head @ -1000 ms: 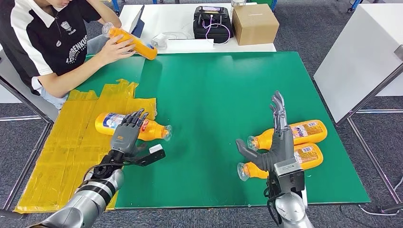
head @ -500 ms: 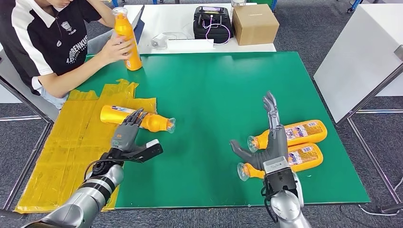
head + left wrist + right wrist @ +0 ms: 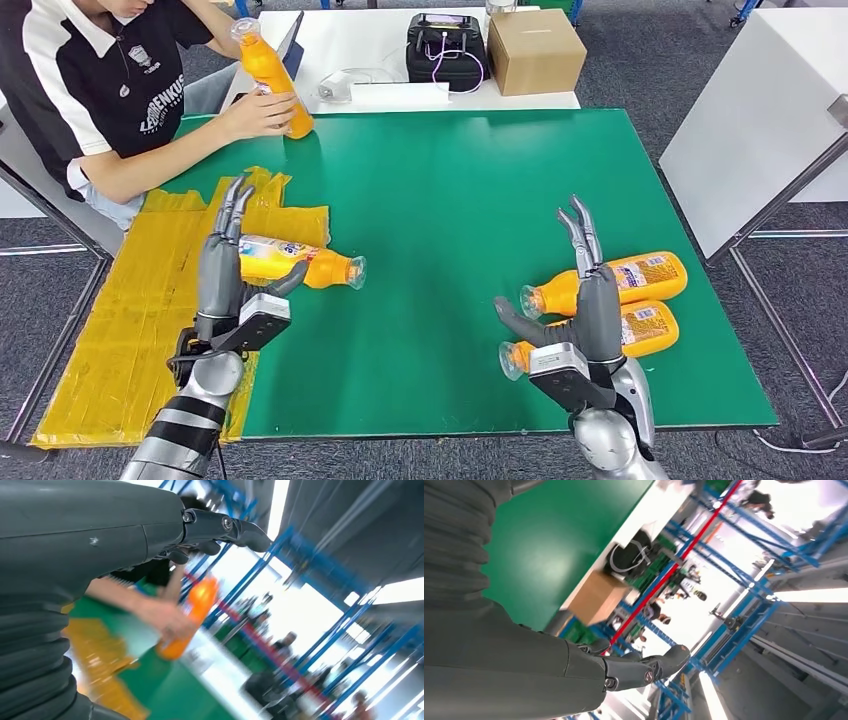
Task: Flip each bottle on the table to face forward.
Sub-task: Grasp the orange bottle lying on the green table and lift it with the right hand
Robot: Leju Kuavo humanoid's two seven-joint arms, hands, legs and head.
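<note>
Both my hands are raised off the table with fingers apart, holding nothing: my left hand near the bottle on the yellow sheet, my right hand beside the two bottles on the right. All three lie on their sides with labels showing. A person holds a fourth bottle at the green table's far left. I judge the flipping nearly done.
</note>
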